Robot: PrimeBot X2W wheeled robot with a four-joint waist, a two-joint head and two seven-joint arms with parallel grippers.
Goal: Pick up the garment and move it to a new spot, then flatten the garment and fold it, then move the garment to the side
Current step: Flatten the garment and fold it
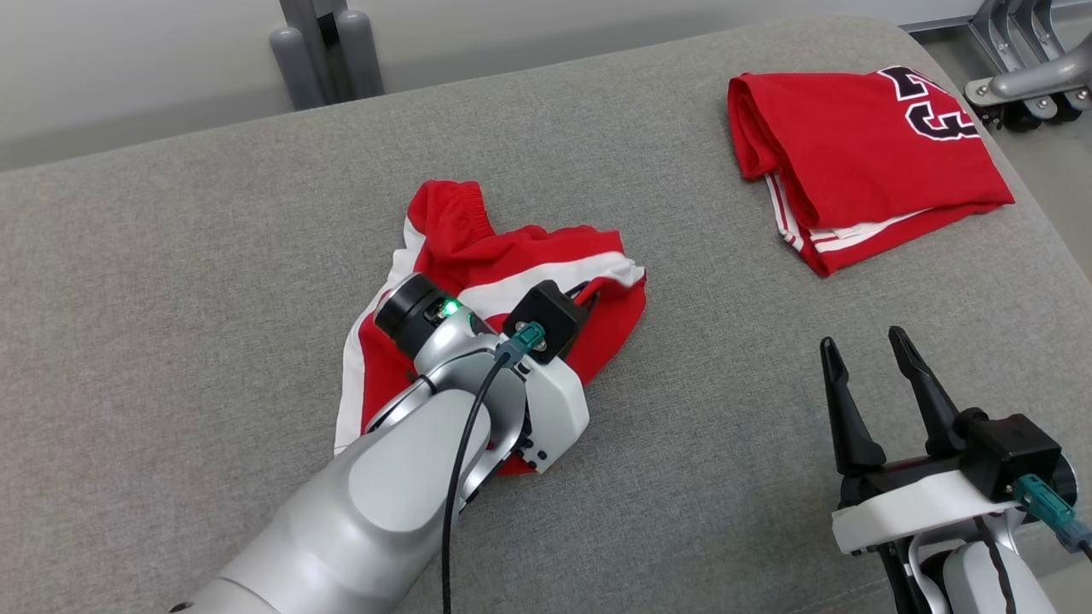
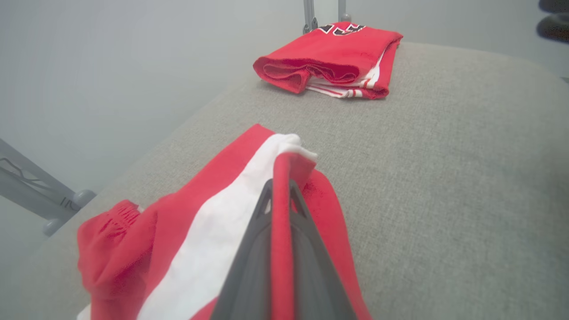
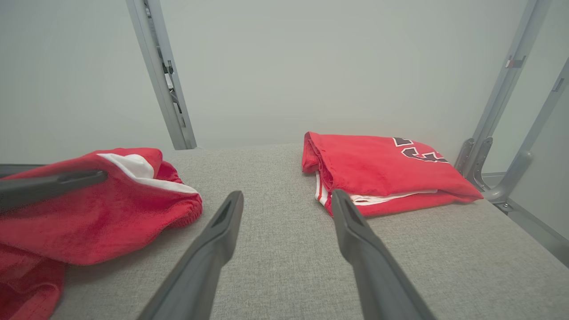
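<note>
Garment: a crumpled red piece with a broad white stripe is seen lying on the desk, left of centre in the head view.
Garment axis: in the head view the heap is stretched on a diagonal, from near left to far right; a gathered elastic hem is turned towards the far edge.
Garment writing: no brand or label can be made out on it.
Left pincer: it is clamped on a raised red fold at the garment's right end, and the cloth is pinched upright between the two dark fingers.
Left arm: the pale forearm is laid across the near half of the garment in the head view.
Right pincer: it is held spread wide with nothing in it, above bare desk at the near right, well apart from the garment.
Folded garment: a second red piece is laid folded at the far right corner, with white-striped edges showing at its open side.
Folded garment writing: black characters edged in white are printed near its far end; they are partly cut off and cannot be read.
Desk: it is covered in grey woven fabric, with rounded edges.
Frame: grey metal posts are seen beyond the far edge.
</note>
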